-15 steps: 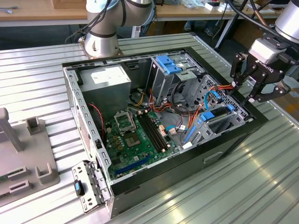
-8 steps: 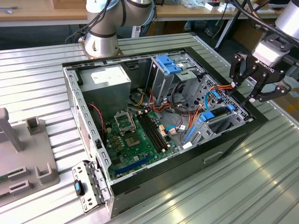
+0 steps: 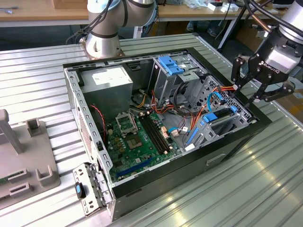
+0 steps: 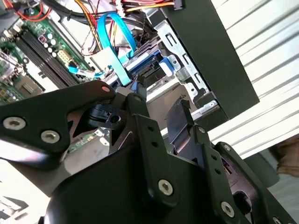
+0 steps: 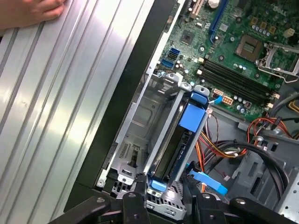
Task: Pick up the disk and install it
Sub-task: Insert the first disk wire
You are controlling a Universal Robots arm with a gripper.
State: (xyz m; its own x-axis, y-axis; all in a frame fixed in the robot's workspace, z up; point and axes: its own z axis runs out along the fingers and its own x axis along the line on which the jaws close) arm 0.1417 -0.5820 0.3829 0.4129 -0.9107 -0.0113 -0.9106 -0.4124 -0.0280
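Note:
The disk (image 3: 220, 120), dark with bright blue side rails, stands on edge in the metal drive bay at the end of the open computer case (image 3: 142, 187) on the exterior view's right. In the first wrist view the disk (image 5: 180, 140) sits in that bay, one blue rail facing up. Its blue rail (image 4: 150, 63) also shows in the second wrist view. My gripper (image 3: 246, 92) hovers just above that end of the case, open, with nothing between its fingers. In both wrist views the black fingers (image 5: 135, 198) (image 4: 140, 109) straddle the disk's end from above without touching it.
Inside the case lie the green motherboard (image 3: 137, 137), a grey box with a white label (image 3: 111, 78), a metal cage with a light-blue latch (image 3: 170, 66) and loose red, orange and blue cables (image 3: 215, 97). Grey fixtures (image 3: 28, 161) stand on the exterior view's left. A hand (image 5: 28, 11) rests on the ribbed table.

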